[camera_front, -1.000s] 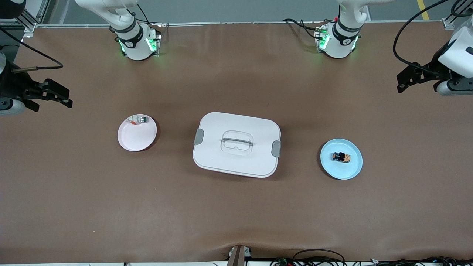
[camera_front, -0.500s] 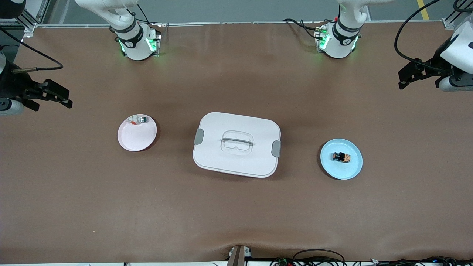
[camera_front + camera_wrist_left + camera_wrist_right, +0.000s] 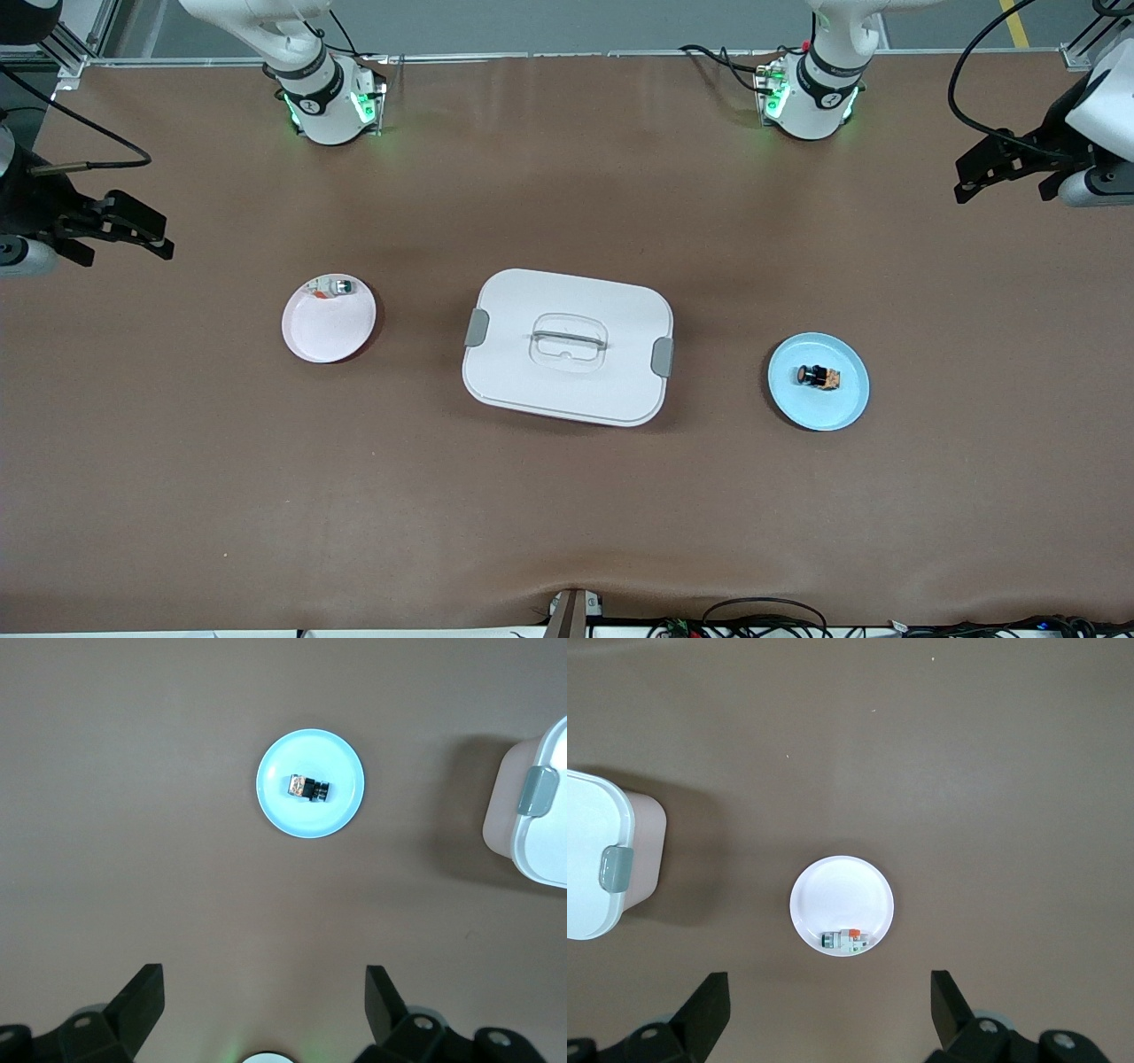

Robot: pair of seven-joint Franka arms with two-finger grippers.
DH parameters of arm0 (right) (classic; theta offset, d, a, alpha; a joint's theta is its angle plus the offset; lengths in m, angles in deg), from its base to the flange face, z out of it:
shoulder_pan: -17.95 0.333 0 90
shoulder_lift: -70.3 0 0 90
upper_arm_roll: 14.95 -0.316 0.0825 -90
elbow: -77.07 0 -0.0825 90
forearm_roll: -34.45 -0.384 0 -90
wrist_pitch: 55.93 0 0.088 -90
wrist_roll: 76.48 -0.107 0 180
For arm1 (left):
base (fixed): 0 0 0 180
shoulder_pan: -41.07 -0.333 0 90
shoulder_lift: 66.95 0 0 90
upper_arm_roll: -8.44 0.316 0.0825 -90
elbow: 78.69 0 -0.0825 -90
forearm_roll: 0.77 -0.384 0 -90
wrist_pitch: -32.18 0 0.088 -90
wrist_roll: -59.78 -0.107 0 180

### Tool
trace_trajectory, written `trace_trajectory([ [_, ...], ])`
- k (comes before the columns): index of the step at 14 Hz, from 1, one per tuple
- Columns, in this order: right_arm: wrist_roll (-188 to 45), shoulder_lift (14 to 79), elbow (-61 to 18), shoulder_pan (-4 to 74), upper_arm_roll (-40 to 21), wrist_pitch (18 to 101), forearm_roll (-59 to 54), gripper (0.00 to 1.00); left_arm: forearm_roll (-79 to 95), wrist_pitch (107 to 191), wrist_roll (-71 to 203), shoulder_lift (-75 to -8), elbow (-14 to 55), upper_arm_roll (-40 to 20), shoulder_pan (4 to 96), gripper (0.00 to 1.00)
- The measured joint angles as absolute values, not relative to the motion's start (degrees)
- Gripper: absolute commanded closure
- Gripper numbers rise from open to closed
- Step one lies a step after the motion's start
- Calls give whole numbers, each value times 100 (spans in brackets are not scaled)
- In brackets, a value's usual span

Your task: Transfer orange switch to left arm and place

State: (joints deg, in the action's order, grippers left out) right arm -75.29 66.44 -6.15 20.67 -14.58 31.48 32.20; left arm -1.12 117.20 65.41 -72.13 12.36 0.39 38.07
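Currently, pick-up is pending: the switch [image 3: 818, 377] lies on the white plate [image 3: 842, 412], beside the box [image 3: 567, 347]. Left gripper [image 3: 979, 177] and right gripper [image 3: 133, 232] hover open above the table ends. Next, right gripper must descend onto it.

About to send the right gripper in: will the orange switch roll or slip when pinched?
The orange switch lies on its side on the white plate; its round barrel could roll, though its block end probably checks that. Small and likely light, so it may skid.
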Motion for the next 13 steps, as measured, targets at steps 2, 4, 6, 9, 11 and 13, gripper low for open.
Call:
trace_trajectory([
  [2, -7529, 6644, -615, 2067, -1458, 3149, 3220, 0, -108, 11720, 6541, -7233, 1253, 38, 3808, 0],
  [4, -7529, 6644, -615, 2067, -1458, 3149, 3220, 0, -103, 11719, 6541, -7235, 1263, 38, 3811, 0],
  [6, -7529, 6644, -615, 2067, -1458, 3150, 3220, 0, -100, 11716, 6541, -7235, 1269, 31, 3818, 0],
  [9, -7529, 6644, -615, 2067, -1458, 3150, 3220, 0, -99, 11625, 6590, -7235, 1271, 13, 3824, 0],
  [11, -7529, 6644, -615, 2067, -1458, 3150, 3220, 0, -98, 11607, 6641, -7235, 1271, 7, 3827, 0],
  [13, -7529, 6644, -615, 2067, -1458, 3150, 3220, 0, -98, 11606, 6641, -7235, 1270, 2, 3829, 0],
])
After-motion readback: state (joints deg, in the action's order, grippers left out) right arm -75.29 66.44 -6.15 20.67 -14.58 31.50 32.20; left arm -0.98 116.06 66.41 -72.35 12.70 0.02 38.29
